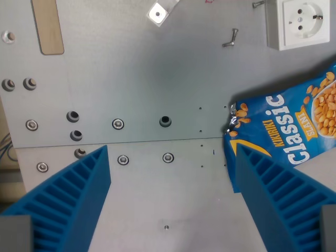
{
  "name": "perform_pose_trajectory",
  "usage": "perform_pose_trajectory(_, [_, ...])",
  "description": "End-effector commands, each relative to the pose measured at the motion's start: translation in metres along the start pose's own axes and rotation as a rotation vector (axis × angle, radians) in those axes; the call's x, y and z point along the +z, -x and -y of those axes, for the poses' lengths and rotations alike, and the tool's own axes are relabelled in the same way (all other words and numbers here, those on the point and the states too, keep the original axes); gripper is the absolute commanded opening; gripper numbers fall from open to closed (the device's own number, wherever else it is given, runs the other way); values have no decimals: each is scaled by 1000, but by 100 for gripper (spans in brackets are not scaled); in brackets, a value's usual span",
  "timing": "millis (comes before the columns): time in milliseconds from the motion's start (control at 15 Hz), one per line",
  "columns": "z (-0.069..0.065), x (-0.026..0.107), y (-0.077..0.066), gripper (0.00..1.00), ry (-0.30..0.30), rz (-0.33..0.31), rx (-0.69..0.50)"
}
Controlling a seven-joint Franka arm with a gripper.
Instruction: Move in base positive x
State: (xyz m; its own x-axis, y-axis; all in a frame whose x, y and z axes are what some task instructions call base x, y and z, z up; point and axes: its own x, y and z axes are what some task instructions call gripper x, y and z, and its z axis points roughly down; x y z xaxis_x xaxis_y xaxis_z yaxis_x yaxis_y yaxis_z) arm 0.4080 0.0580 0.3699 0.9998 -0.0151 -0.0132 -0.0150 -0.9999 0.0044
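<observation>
My gripper [170,170] is open, its two blue ribbed fingers [79,189] rising from the bottom corners of the wrist view with only bare metal plate between them. A blue peanut bag [286,123] printed "Classic" lies at the wrist view's right, its lower corner behind the right finger [278,191]. Nothing is held.
The grey metal plate [157,79] carries several bolts and holes [165,121] across its left and middle. A white power socket [299,22] sits top right, a wooden strip [48,26] top left, a small shiny block [157,13] at top centre and a few small screws near the socket.
</observation>
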Motion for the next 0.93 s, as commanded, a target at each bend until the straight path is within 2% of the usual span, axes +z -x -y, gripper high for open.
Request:
perform_pose_trajectory(67, [0,-4,-4,100,0,-8,0])
perform_pose_trajectory(933, [2,-3,-69,100,0,-8,0])
